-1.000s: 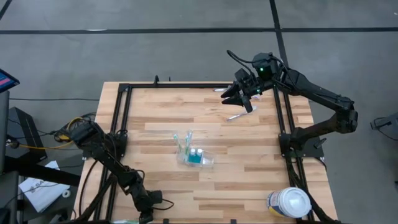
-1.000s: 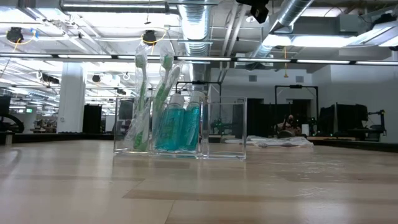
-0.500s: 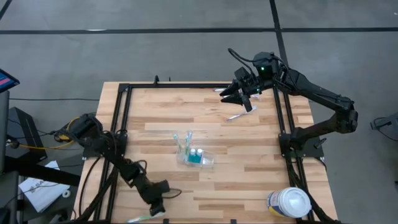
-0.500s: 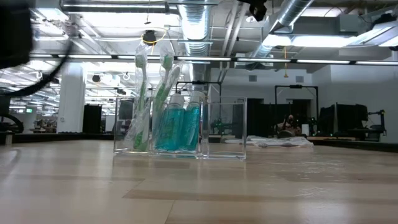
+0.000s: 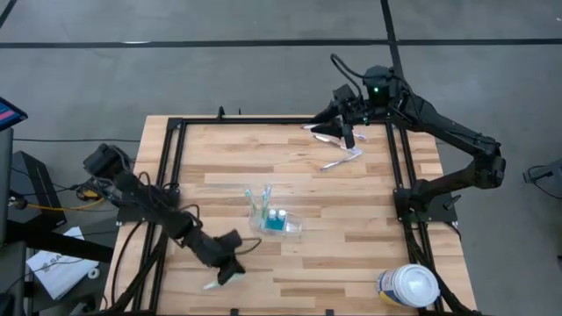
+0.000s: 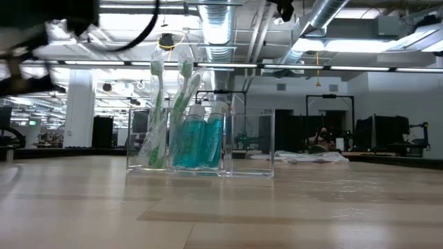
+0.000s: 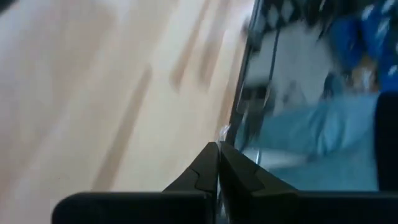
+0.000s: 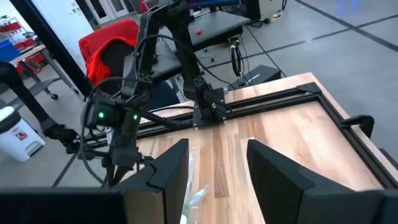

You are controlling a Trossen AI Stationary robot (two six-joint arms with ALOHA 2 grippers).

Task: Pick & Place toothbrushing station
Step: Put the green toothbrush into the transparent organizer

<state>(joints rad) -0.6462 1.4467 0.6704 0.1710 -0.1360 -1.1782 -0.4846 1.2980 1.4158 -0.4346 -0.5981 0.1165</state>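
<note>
The wooden table (image 5: 351,224) carries a white-lidded tub (image 5: 409,285) at its near right corner. Near the middle stands the toothbrushing station (image 5: 276,222), a clear holder upright on its base; its long axis runs from upper left to lower right in the high view, with green toothbrushes (image 6: 168,104) at one end, blue bottles (image 6: 201,138) in the middle and the other end empty. It has not shifted. The left gripper (image 5: 230,267), fingers pressed together, has swung a little way in from the near edge, still short of the station and to its left. The right gripper (image 5: 338,132), fingers parted around nothing, has lifted slightly over a wrapped toothbrush (image 5: 341,159).
</note>
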